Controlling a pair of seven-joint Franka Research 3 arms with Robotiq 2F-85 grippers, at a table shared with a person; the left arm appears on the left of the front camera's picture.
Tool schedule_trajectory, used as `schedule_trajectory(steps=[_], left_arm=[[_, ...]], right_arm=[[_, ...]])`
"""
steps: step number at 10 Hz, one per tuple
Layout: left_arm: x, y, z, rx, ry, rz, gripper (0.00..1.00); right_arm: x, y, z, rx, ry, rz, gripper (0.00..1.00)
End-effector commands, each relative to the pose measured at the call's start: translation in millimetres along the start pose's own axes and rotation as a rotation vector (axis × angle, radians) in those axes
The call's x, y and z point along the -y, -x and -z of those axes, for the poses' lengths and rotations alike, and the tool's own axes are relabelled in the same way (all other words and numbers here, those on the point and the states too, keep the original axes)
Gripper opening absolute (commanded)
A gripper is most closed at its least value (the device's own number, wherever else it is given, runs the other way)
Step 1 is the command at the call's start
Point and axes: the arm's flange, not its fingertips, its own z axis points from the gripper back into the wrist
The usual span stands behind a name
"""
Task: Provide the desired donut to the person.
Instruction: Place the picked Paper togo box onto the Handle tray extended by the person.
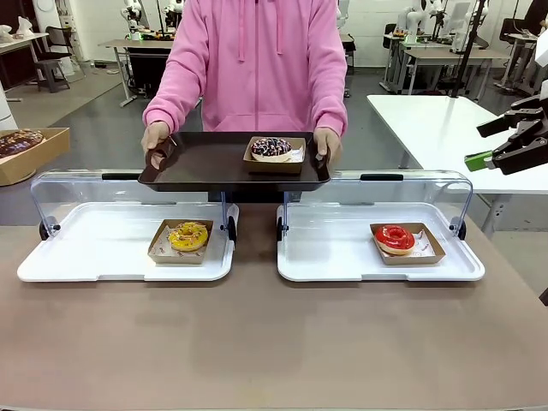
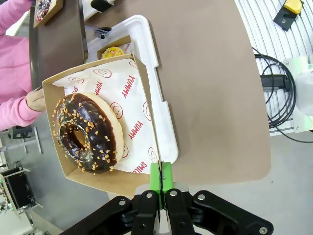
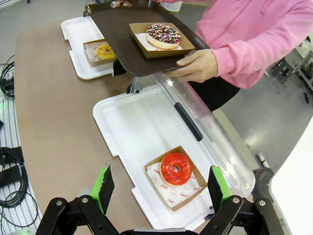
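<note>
Two grippers: left pinches the chocolate donut box rim at 6 o'clock; right spread far to the right of the red donut.

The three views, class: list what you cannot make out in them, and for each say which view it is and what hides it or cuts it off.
- Front view: the chocolate donut runs off the left edge.
- Front view: the right gripper is cut by the right edge; its arm is unseen.
- Left wrist view: the left gripper is shut on the cardboard tray, whose underside is hidden.
- Right wrist view: the person is cut by the top and right edges.
</note>
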Motion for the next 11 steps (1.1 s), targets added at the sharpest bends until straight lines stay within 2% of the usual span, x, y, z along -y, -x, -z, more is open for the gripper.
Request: schedule_trajectory(steps=[1, 8, 9, 10, 11], left_arm=[[0, 0, -1, -0.006, 0.002, -0.016, 0.00], [0, 0, 0, 0.000, 0.000, 0.000, 0.01], [-10, -18, 0, 0.106, 0.010, -0.033, 0.01], [-32, -52, -4, 0.054, 0.005, -0.099, 0.01], [-60, -83, -5, 0.032, 0.050, -0.164, 0.01]], right_arm=[[0, 1, 1, -0.004, -0.008, 0.002, 1.00], [0, 1, 1, -0.004, -0.008, 0.002, 1.00], [0, 1, 1, -0.004, -0.008, 0.002, 1.00], [0, 1, 1, -0.004, -0.008, 0.002, 1.00], [0, 1, 1, -0.004, -0.008, 0.002, 1.00]])
